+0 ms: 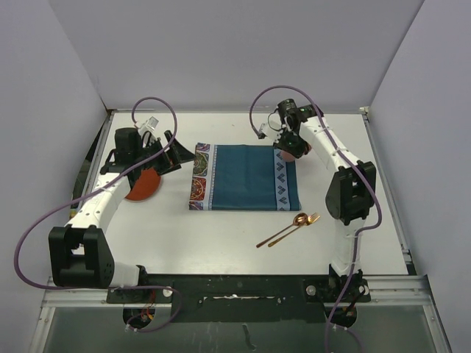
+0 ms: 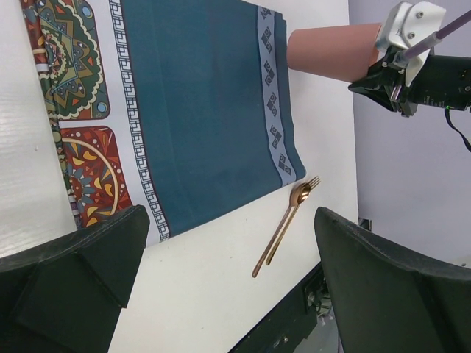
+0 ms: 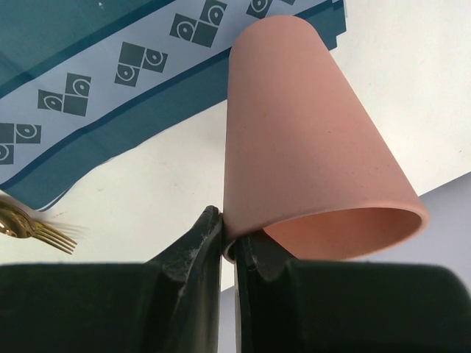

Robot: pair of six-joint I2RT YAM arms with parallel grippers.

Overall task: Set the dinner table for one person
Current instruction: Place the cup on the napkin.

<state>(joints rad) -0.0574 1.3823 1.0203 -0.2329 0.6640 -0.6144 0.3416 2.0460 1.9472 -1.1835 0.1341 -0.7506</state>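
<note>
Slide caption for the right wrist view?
Right gripper shut on the rim of a pink cup, beside the patterned end of the teal placemat on the dinner table.

Robot lab, plain white walls (image 1: 235, 51), metal-edged white tabletop (image 1: 221, 243)

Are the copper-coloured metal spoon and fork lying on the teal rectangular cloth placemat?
No: the copper-coloured spoon and fork lie on the white tabletop, just off the teal placemat's near right corner.
</note>
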